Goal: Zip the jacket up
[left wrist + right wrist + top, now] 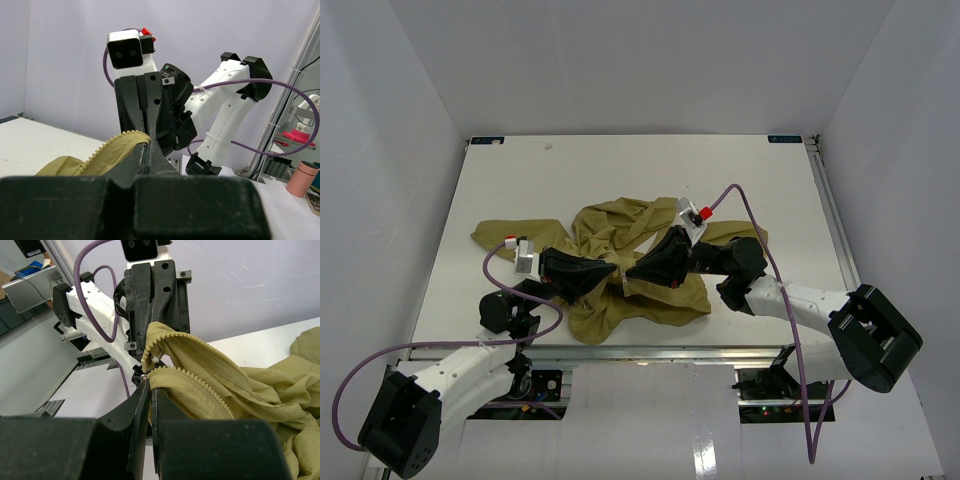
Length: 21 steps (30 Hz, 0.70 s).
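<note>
Olive jacket (588, 318) lying crumpled on the white bench (620, 170) near its middle, left gripper (612, 270) and right gripper (632, 270) facing tip to tip above it, both jaws pinching tight on the jacket's 2 toothed zipper edges.

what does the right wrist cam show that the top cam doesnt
Only the right wrist view: the zipper teeth along two separate edges, the right gripper with jaws shut on the lower edge, the left gripper pinching the upper one. Only the top view: the whole crumpled jacket on the table, a sleeve trailing left. Both: the two grippers meeting at the jacket.
</note>
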Each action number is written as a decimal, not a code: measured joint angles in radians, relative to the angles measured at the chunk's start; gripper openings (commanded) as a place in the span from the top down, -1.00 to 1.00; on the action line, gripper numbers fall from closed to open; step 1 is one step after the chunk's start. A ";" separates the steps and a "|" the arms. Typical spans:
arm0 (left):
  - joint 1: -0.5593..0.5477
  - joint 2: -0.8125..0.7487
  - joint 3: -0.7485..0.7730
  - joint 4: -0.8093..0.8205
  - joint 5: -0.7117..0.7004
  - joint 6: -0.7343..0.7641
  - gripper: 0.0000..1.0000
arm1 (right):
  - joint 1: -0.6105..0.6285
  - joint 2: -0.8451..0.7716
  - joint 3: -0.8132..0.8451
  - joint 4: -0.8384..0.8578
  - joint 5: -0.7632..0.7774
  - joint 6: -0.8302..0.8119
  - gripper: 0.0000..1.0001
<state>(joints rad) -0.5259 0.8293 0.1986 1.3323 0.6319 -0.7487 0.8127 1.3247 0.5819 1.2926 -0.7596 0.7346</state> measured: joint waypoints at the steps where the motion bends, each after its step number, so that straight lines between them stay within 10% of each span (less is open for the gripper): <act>1: 0.000 0.000 0.000 0.000 0.000 0.001 1.00 | 0.000 0.000 0.000 0.000 0.000 0.000 0.84; 21: 0.000 0.005 0.000 0.000 0.000 0.023 1.00 | 0.000 -0.009 0.000 0.000 0.000 0.000 0.85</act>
<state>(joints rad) -0.5259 0.8341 0.1986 1.3324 0.6323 -0.7255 0.8127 1.3155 0.5819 1.2926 -0.7597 0.7349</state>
